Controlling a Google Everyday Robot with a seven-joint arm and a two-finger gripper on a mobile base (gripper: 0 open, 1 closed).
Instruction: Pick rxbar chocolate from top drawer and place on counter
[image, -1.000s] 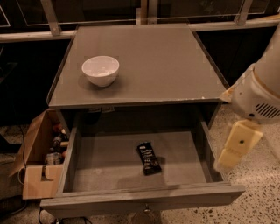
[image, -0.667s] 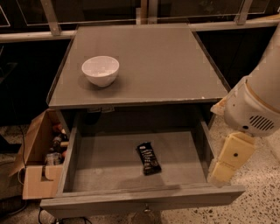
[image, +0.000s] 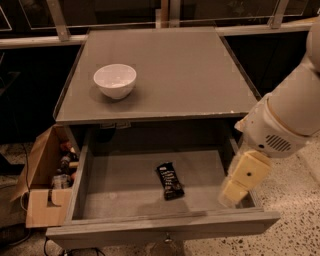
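Note:
The rxbar chocolate (image: 170, 181) is a small black wrapper with white lettering, lying flat on the floor of the open top drawer (image: 120, 187), a little right of the middle. The counter (image: 185, 75) is the grey cabinet top above the drawer. My gripper (image: 234, 192) hangs from the white arm (image: 290, 110) at the drawer's right wall, to the right of the bar and apart from it. It holds nothing that I can see.
A white bowl (image: 115, 80) stands on the left part of the counter. A brown cardboard box (image: 42, 180) with several bottles sits on the floor left of the drawer. Speckled floor lies to the right.
My arm and gripper have moved left and down, from beside the cabinet to over the drawer's right wall. The bar and the bowl have not moved.

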